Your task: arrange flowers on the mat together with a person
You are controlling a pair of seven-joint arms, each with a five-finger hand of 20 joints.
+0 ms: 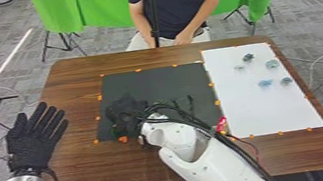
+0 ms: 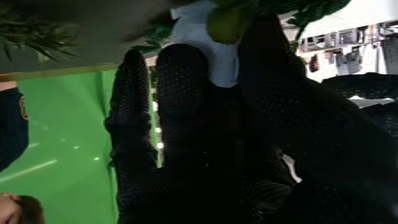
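Fingers of the black-gloved right hand [image 2: 182,100], nearly straight, hold a narrow pinch against the thumb, closed around a pale, bluish-white piece with green leaves [image 2: 202,39], seemingly a flower or its holder. Its long axis runs roughly along the fingers, tapered end between them, leafy end toward and past the fingertips. A spiky green sprig [image 2: 34,35] stands apart from it. The right hand is over the black rectangular mat [image 1: 152,83], nearer its left edge, and is clearly the hand for the placement. The next move likely calls for keeping the leaves outward and clear of neighbouring greenery; the mat's far stretch looks roomiest. Small blue-grey flowers [image 1: 272,64] sit on the white rectangular mat [image 1: 268,109] to the right. The black-gloved left hand [image 1: 34,138], fingers spread, is beyond the black mat's left edge.
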